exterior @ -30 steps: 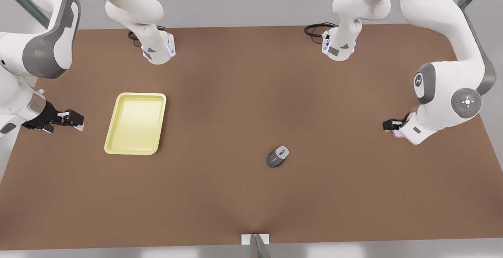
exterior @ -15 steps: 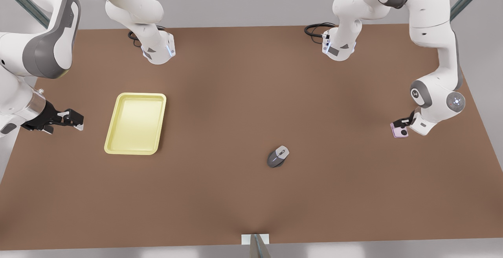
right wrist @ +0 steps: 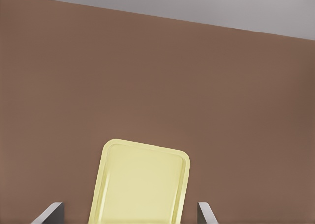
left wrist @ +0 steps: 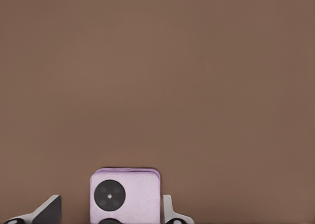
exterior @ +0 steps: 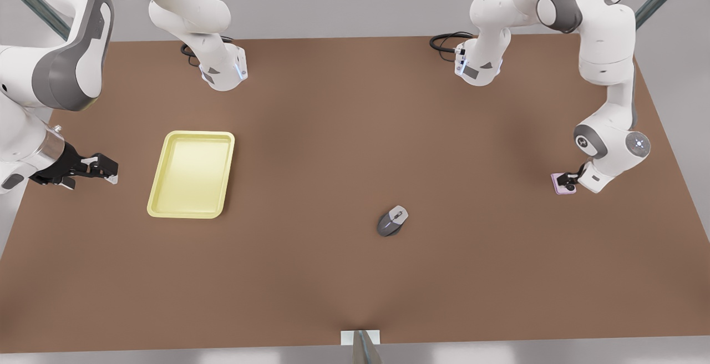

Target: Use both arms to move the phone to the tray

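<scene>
Left hand [exterior: 567, 178]: down at phone [exterior: 563, 184], fingers spread either side, not clamped yet; set for pickup.
Right hand [exterior: 105, 170]: open, empty, waits beside tray [exterior: 192, 174] for handover.

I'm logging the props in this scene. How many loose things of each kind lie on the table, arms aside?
Phone: 1
Tray: 1
Computer mouse: 1
Total: 3
</scene>
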Robot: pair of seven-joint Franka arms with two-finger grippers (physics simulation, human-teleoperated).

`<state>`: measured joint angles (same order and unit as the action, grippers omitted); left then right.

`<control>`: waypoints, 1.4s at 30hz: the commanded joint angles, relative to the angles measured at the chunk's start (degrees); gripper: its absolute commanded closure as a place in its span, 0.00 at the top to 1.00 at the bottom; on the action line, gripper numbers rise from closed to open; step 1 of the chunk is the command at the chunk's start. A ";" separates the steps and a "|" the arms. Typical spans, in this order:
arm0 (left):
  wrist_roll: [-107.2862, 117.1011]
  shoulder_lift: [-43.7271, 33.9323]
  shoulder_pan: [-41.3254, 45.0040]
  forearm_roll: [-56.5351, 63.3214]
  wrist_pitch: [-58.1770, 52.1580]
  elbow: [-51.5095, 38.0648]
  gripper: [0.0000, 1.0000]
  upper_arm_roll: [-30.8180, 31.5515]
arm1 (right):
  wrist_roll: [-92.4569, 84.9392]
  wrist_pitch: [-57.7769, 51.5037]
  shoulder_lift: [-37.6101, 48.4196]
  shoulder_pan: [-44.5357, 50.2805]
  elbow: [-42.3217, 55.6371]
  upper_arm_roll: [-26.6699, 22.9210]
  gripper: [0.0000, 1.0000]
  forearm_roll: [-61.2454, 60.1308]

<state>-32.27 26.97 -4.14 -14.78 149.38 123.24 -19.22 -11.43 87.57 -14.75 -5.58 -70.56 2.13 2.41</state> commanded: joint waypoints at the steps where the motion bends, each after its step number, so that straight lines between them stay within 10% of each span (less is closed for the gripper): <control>1: -12.38 0.02 -0.60 -2.01 0.91 -0.02 1.00 0.94 | -0.61 -0.03 0.16 -0.31 0.07 -0.02 1.00 -0.04; 35: -12.64 3.00 0.01 -2.45 1.00 -1.87 0.79 2.78 | -0.61 -0.47 0.16 -0.05 -0.01 0.07 1.00 0.14; 42: 16.53 -0.77 22.77 -2.80 -8.32 -4.77 0.79 2.61 | -0.52 -0.47 0.25 0.04 0.07 -0.02 1.00 0.23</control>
<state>-38.46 26.58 16.26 -17.37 146.30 118.69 -16.55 -11.96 87.15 -14.56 -5.56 -70.53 2.11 2.63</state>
